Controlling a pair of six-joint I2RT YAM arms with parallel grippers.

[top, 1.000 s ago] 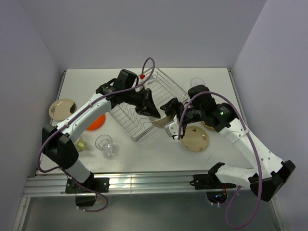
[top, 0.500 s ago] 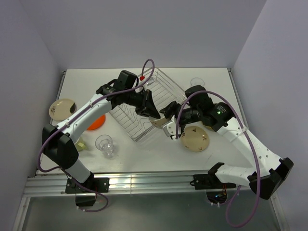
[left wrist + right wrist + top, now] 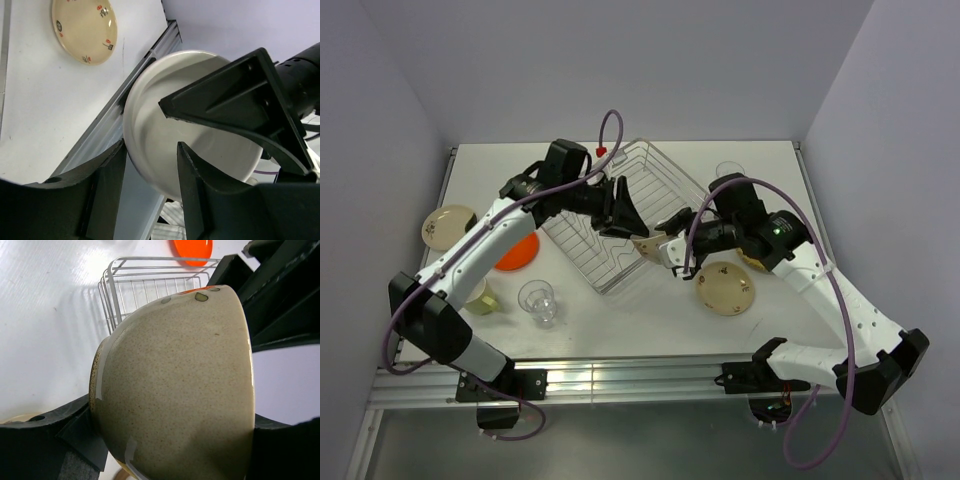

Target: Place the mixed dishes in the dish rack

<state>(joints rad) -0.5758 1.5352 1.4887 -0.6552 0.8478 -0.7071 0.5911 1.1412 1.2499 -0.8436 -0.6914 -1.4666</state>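
A: How are the arms posed?

B: The left arm is seen bent at an elbow at the near left and stretched rightward over the dish rack (image 3: 590, 262). The right arm is arched up from the near right and turned leftward. The left pincer (image 3: 634, 230) and the right pincer (image 3: 665, 245) are set almost tip to tip at the rack's right side.

A: What is gripped?

B: The bowl (image 3: 175, 380) is pinched by the right pincer, with a dark finger on each side of it. The left pincer is spread. The bowl's rim is seen in the gap between its fingers, but whether it is touched cannot be told.

A: How are the things made?

B: The bowl is round and glazed, cream and finely speckled outside, with small painted marks near the rim, and plain white inside. The rack is formed of thin silver wire, square, and set cornerwise on the white worktop (image 3: 620, 320).

A: Which way is the bowl pointed?

B: It is tipped on its side. Its mouth is turned up and toward the far side and its foot toward the near side.

A: What is found nearby?

B: An orange plate (image 3: 517, 252) is laid flat left of the rack, and a speckled cream plate (image 3: 726, 288) near and right of the bowl.
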